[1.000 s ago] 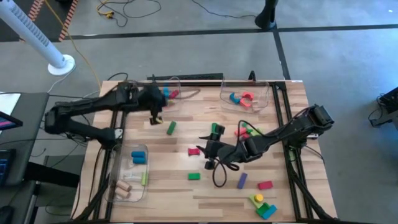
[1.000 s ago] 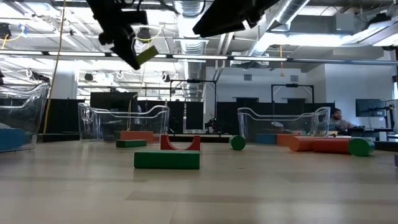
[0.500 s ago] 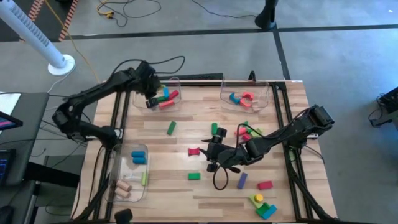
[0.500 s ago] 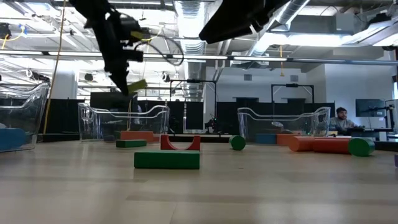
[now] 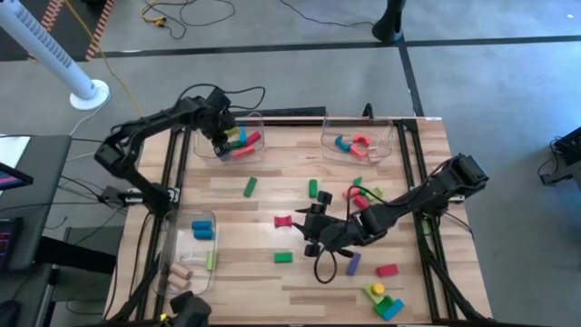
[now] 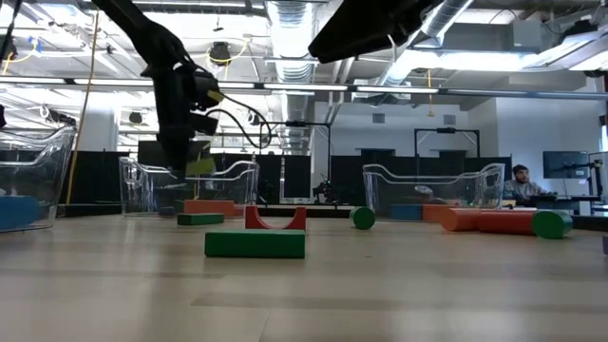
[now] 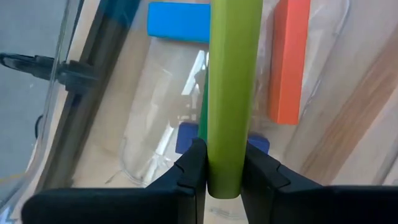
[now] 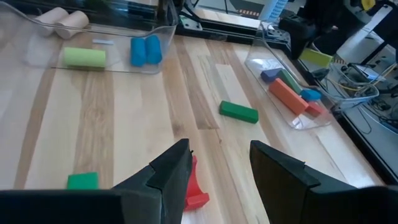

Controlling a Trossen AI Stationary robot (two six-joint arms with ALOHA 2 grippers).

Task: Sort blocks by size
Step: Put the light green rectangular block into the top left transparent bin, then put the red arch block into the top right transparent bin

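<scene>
The left gripper point(image 7: 225, 163) clamps a long yellow-green bar point(image 7: 231, 87) over the far-left clear bin point(image 5: 252, 123) of long blocks, apparently to drop it, while the right gripper point(image 8: 217, 168) hangs open above a red block point(image 8: 194, 190).

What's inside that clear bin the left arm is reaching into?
The bin holds an orange bar and blue blocks. The left hand holds a yellow-green bar over it, hiding what lies beneath.

Two slender black jointed arms, left arm point(image 5: 150, 127) and right arm point(image 5: 427, 193), each trailing a looped black cable. Each gripper has two matte black, angular, wedge-shaped fingers point(image 8: 168, 174).
</scene>
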